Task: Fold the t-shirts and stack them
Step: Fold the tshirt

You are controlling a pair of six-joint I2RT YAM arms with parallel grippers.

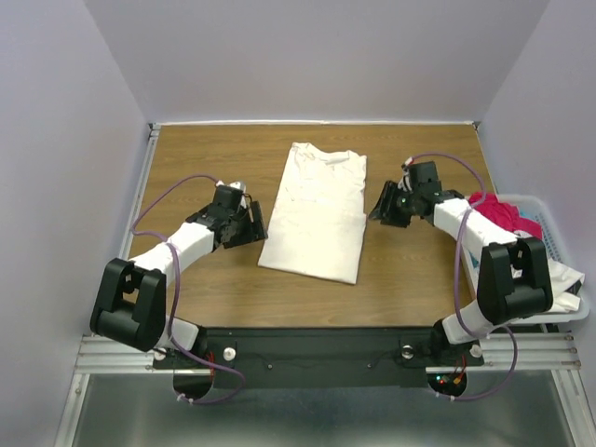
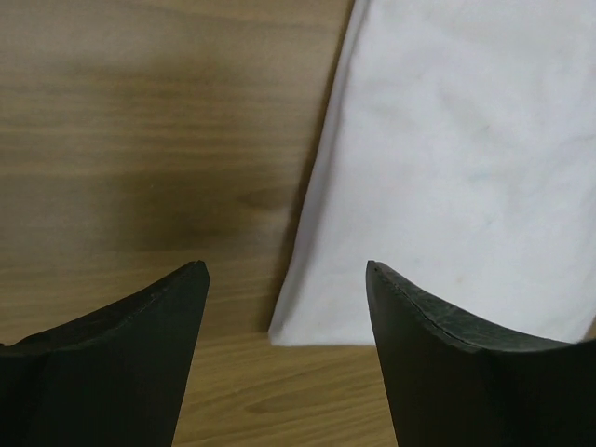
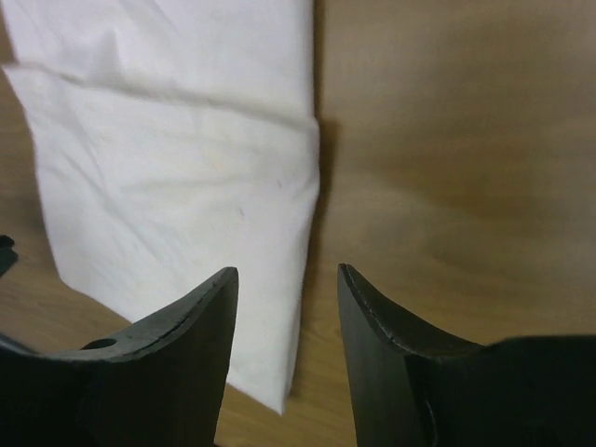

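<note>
An off-white t-shirt [image 1: 317,209] lies flat in the middle of the table, folded into a long narrow strip with its collar at the far end. My left gripper [image 1: 258,222] hangs open just left of the shirt's left edge, nothing between its fingers. In the left wrist view this gripper [image 2: 285,268] is beside the shirt's corner [image 2: 466,158]. My right gripper [image 1: 380,203] stands open beside the right edge, empty. From the right wrist, its jaws [image 3: 288,270] straddle the edge of the folded cloth [image 3: 177,186]. A magenta-red t-shirt [image 1: 498,212] sits in the basket.
A white slatted basket [image 1: 559,244] stands at the table's right edge behind the right arm, with white cloth [image 1: 563,275] draped over its near side. Bare wood [image 1: 214,158] shows around the shirt. Walls close in the far and side edges.
</note>
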